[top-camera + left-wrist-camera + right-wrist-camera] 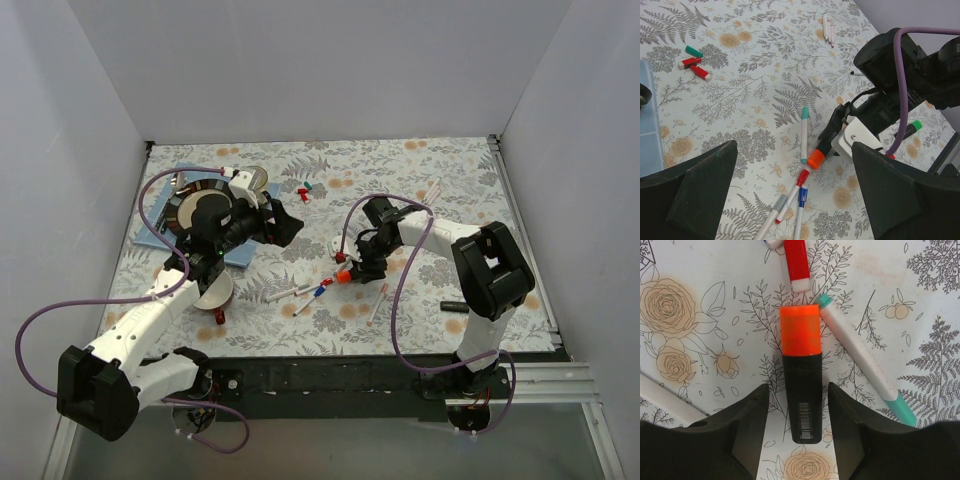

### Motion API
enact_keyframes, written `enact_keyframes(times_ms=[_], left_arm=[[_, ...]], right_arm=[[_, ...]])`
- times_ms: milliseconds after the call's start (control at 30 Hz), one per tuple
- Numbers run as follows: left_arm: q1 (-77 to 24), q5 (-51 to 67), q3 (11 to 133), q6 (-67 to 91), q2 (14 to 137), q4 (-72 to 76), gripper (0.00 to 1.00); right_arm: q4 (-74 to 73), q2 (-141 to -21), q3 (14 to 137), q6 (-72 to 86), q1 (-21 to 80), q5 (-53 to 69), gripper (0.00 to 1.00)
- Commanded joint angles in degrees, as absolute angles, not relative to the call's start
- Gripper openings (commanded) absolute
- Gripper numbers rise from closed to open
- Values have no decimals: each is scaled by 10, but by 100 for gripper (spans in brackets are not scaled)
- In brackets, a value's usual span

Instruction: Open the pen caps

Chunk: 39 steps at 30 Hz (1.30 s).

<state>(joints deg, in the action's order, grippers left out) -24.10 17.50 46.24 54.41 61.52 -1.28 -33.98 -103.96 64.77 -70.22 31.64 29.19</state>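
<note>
A thick black marker [803, 395] with an orange cap [800, 331] lies flat on the floral cloth. My right gripper [798, 390] is open, low over it, one finger on each side of the black body with a gap on both sides. This cap also shows in the top view [343, 276] and the left wrist view [815, 159]. Beside it lie thin white pens with a red cap [803, 176], a blue cap [802, 196] and a teal cap [805, 112]. My left gripper [795, 167] is open and empty, raised to the left [285, 225].
Loose red caps [701, 73] and a teal cap [694, 51] lie at the back. A green-capped black marker [914, 125] lies in front of the right arm. Thin white pens [827, 27] lie far right. A blue mat [160, 225] with round dishes is at the left.
</note>
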Motion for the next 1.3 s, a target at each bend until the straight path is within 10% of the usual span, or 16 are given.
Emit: enact_keyframes(times_ms=[0,500,867,1267], left_arm=[[-235,194,461,545,613,-4,98],[-221,356,439,643,670,81,98],[-280,306,314,917,701,309,93],[-347,361,423,817,802,185,71]], right_arm=[[-339,-1052,659,-704,323,270,52],[-344,-978,601,-724,319,269,8],[-272,-826,566,-580,258,481,1],[-263,-760,522,-605,253,526,1]])
